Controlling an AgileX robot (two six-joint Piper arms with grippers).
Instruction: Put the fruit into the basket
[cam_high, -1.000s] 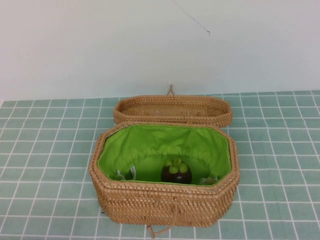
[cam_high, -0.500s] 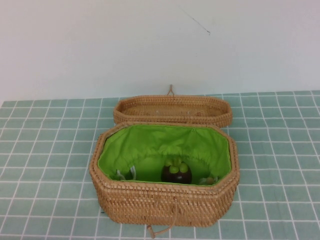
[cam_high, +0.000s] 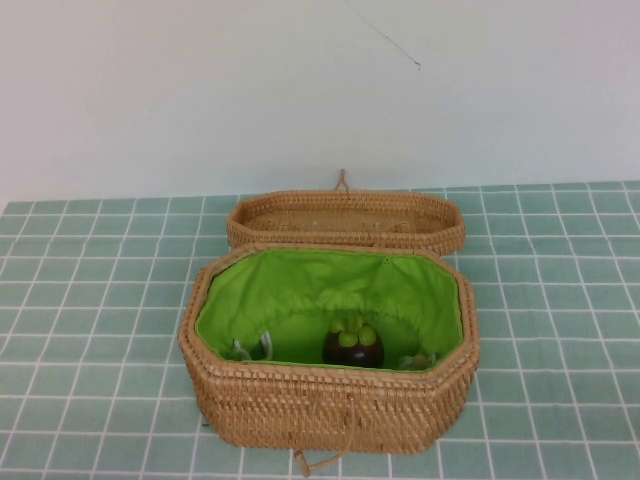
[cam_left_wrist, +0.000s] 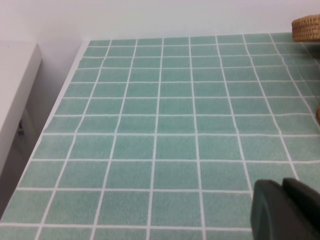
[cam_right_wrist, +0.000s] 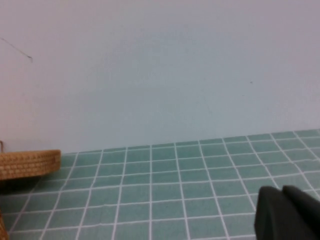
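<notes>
Tiled table (cam_high: 90, 300) unchanged: fruit (cam_high: 352, 345) stays in basket (cam_high: 330, 400), grippers away.

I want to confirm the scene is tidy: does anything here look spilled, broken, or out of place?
Nothing stands out. The fruit sits upright inside the basket, whose lid lies open behind it. The left gripper is parked to the side and the right gripper is still moving at its side, away from the basket.
</notes>
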